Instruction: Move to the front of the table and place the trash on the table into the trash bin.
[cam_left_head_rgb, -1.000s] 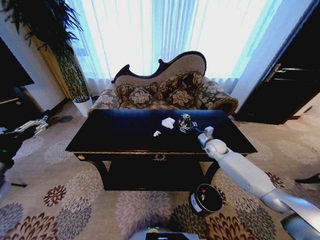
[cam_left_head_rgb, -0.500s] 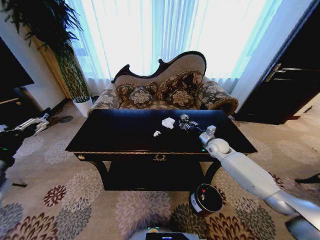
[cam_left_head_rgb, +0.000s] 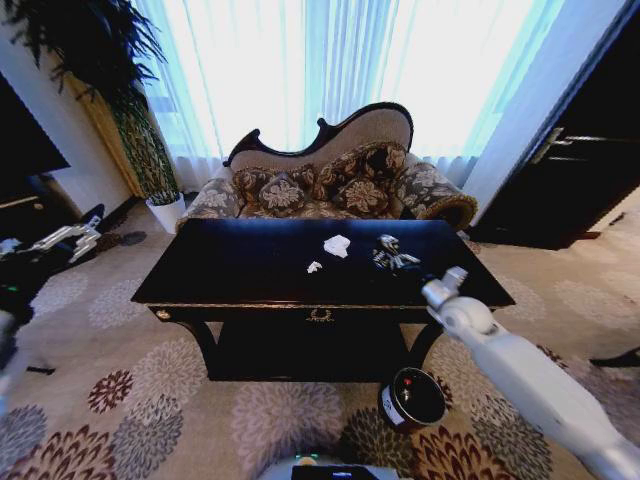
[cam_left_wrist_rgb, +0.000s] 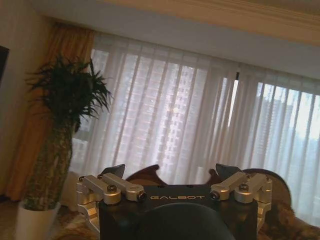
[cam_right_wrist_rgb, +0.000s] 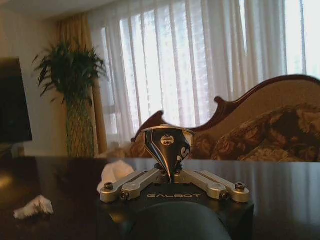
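A shiny, crumpled bottle-like piece of trash (cam_right_wrist_rgb: 168, 145) is pinched in the right gripper (cam_left_head_rgb: 392, 258), whose jaws are clenched on its narrow lower end. The piece flares wider toward its top and stands roughly upright. In the head view it hangs over the right half of the dark, glossy worktop (cam_left_head_rgb: 250, 270), around the 1 o'clock direction from the robot.

Two more pieces of trash lie on the worktop, both at about 9 o'clock from the held piece. A larger white crumpled paper (cam_left_head_rgb: 337, 245) sits near it. A smaller white scrap (cam_left_head_rgb: 314, 267) lies a little farther on, closer to the front edge.

The trash bin (cam_left_head_rgb: 411, 398) stands on the patterned carpet in front of the worktop, at about 6 o'clock from the held piece and lower down, beside the right arm. Its dark inside cannot be made out well enough to say whether anything is in it. The right arm is much the nearer one to the bin.

The left gripper (cam_left_head_rgb: 68, 240) is moving, well off to the robot's left, away from the worktop. Its jaws are spread apart and hold nothing.
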